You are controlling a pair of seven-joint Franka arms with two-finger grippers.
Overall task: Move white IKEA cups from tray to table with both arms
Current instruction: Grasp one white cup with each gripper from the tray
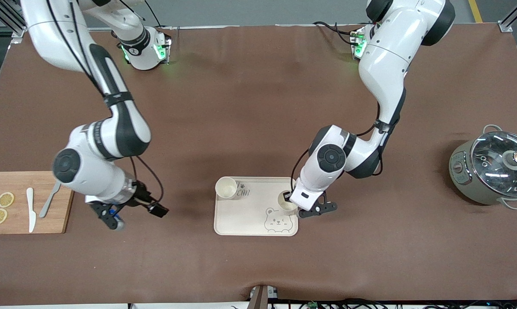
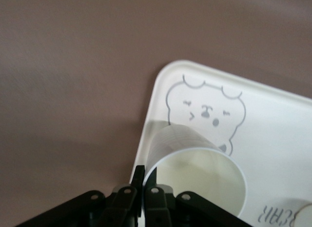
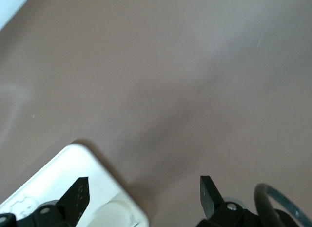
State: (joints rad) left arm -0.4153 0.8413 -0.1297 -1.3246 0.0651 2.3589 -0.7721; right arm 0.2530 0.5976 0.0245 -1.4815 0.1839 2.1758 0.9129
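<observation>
The left gripper (image 1: 292,198) is down at the edge of the tray (image 1: 250,219) toward the left arm's end, its fingers (image 2: 138,180) pinched shut on the rim wall of one cup (image 1: 286,202), one inside and one outside. From the front most of that cup is hidden under the wrist; only part of its rim and inside shows, so I cannot tell whether its base rests on the tray or hangs just above it. The bear drawing (image 1: 278,221) lies just nearer the front camera than the cup. The second cup (image 1: 226,187) stands upright on the tray's corner toward the right arm's end, apart from both grippers. The right gripper (image 1: 112,218) is moving over bare table between the tray and the cutting board (image 1: 48,219), its jaws wide open and holding nothing. The board carries two lemon slices (image 1: 1,208), a white knife (image 1: 30,209) and a second utensil partly covered by the right arm. A lidded pot (image 1: 492,171) sits at the left arm's end, well apart.
</observation>
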